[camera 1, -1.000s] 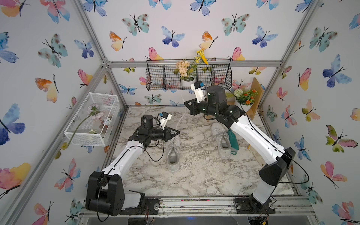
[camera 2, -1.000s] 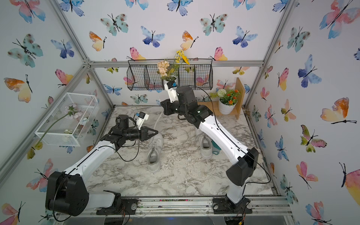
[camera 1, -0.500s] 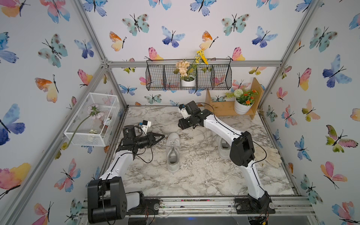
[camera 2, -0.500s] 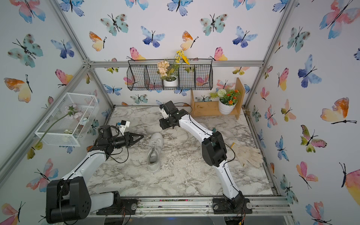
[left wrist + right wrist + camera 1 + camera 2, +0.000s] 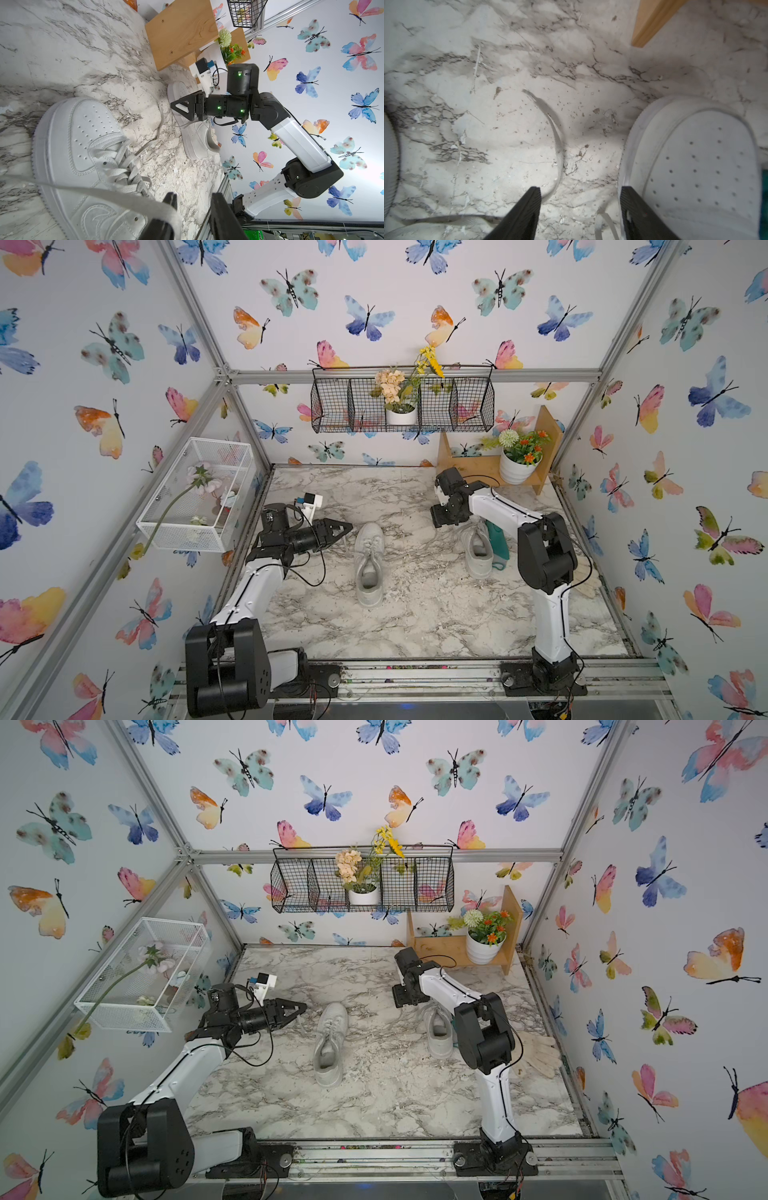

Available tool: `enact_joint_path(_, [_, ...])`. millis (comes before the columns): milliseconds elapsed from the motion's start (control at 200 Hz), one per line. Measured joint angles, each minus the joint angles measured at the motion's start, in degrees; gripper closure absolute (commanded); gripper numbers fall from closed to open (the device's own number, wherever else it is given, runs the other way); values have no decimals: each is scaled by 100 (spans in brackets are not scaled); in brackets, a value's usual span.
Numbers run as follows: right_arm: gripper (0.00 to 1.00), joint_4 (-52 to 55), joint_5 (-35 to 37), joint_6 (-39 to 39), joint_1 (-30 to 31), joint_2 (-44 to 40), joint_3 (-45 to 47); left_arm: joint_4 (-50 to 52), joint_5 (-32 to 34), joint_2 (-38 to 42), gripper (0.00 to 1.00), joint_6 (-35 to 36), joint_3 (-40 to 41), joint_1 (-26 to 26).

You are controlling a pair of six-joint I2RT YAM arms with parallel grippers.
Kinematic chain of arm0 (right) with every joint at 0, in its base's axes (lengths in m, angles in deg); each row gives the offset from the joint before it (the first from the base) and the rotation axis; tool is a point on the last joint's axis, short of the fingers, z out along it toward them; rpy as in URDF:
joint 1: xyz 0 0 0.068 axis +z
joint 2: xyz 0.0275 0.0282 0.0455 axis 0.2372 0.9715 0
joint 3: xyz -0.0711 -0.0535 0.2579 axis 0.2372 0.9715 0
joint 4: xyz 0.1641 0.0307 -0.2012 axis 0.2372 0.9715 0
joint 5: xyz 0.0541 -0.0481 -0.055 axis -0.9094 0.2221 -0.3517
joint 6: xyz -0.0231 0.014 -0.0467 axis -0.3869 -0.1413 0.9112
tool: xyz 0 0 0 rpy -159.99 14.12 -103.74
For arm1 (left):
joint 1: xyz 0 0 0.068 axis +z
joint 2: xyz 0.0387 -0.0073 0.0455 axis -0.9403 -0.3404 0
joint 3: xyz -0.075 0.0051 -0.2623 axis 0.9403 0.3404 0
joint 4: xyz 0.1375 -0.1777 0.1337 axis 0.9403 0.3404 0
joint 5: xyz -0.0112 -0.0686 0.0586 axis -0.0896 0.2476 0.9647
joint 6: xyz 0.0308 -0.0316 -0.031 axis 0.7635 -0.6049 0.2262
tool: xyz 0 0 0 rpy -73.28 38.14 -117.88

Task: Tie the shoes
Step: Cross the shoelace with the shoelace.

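- Left gripper (image 5: 194, 196): the jaws stand apart, just beside the centre shoe. A flat lace (image 5: 104, 192) lies draped over one finger (image 5: 169, 200); it is not pinched.
- Centre shoe (image 5: 369, 560): it stands upright in the middle of the table (image 5: 415, 626), toe toward the back wall. It is laced through the eyelets, with no bow showing. It is probably light, with a stiffish upper, and likely to skid on the smooth marble if a lace is tugged hard. Pull along the shoe's length, gently.
- Laces: these look soft, limp and flat, so they will sag and twist. Pinch each one flat across the pads, a little back from its free end, so enough length is left for a loop. The woven cloth may still slip through a loose grip.
- Loose lace (image 5: 557, 141): it curves over bare marble between the shoes and ends well ahead of the fingers of the right gripper. It lies flat, so it needs a low, scooping pinch.
- Right gripper (image 5: 579, 190): the jaws are apart over the table and hold nothing.
- Second shoe (image 5: 476, 549): it stands upright, close by the right gripper and partly behind that arm. A teal object (image 5: 496, 541) lies along its far side. Its laces are mostly hidden.
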Motion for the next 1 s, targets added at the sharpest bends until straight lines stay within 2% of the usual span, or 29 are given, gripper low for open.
enact_joint_path(190, [44, -2, -17, -2, 63, 409, -129, 122, 0, -7, 64, 127, -129, -2])
enact_joint_path(295, [52, -42, -63, -2, 96, 555, -160, 138, 0, -42, 64, 179, -203, -20])
enact_joint_path(340, [59, -76, -74, -4, 94, 568, -177, 164, 2, -57, 63, 221, -236, -37])
enact_joint_path(471, [89, -83, -90, -2, 96, 623, -232, 271, 2, -107, 64, 358, -356, -151])
enact_joint_path(521, [97, -79, -87, -39, 96, 623, -236, 330, 4, -120, 64, 422, -411, -197])
enact_joint_path(626, [98, -92, -136, -17, 96, 531, -186, 428, 4, -140, 64, 544, -496, -254])
enact_joint_path(706, [98, -133, -358, 13, 96, 155, -4, 459, 7, -190, 65, 647, -549, -315])
enact_joint_path(856, [98, -330, -1178, -9, 83, -929, 0, 466, 13, -310, 66, 826, -577, -501])
enact_joint_path(1001, [98, -533, -2096, -175, 116, -1574, -588, 481, 44, -442, 66, 992, -632, -787])
